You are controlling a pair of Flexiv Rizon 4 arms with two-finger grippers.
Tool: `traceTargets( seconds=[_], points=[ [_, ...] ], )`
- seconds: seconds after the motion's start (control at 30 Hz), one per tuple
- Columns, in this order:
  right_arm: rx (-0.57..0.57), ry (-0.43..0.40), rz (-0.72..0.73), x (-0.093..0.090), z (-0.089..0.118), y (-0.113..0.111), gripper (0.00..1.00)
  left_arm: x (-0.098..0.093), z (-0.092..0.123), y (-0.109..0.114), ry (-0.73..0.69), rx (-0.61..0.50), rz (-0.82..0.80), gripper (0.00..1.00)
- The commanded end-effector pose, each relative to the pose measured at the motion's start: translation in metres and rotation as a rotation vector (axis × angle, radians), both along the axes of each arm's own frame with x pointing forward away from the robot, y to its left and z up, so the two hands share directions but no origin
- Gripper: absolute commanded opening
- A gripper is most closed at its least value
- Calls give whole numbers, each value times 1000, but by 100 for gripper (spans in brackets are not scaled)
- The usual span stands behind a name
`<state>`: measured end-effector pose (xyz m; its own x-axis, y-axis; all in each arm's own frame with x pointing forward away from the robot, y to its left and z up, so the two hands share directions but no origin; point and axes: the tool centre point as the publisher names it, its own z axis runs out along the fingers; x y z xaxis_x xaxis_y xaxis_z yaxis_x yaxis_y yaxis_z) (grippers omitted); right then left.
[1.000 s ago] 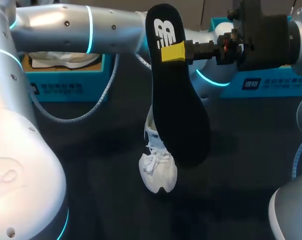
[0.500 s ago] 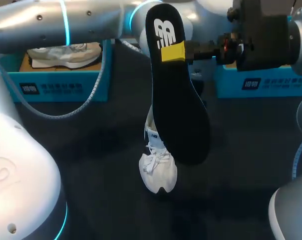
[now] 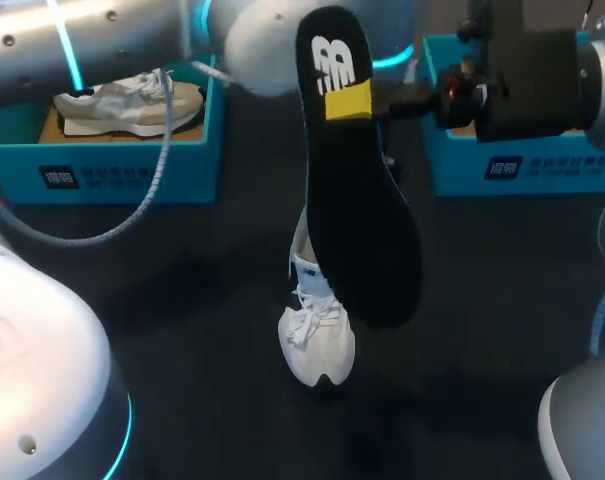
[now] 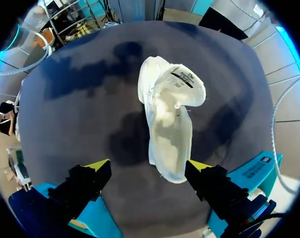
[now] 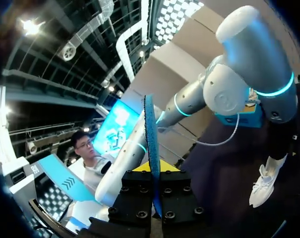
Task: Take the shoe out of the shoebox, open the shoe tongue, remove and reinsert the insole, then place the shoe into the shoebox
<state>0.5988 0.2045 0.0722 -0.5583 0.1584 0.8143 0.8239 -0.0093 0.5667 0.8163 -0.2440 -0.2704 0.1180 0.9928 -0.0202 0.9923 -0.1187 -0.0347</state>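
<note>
The right jaws are clamped on the black insole (image 3: pixel 357 220), holding it upright in the air. The left jaws hang apart above the white shoe (image 4: pixel 172 114), which lies on the dark counter (image 3: pixel 182 300), apart from the blue shoebox (image 3: pixel 102 170).

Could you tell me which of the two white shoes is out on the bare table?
The laced shoe at the table's middle, partly behind the black insole held by the right gripper; the other shoe lies inside the blue shoebox on the left.

Insole (image 3: pixel 357 200) seemingly over shoe (image 3: pixel 317 340), shoeboxes (image 3: pixel 112 178) behind
</note>
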Motion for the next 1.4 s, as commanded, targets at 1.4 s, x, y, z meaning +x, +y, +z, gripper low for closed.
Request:
traceTargets(
  seconds=[1.4],
  points=[
    [129,308,-430,135,-31,-81,0,30,109,20,172,-891,-80,100]
  ],
)
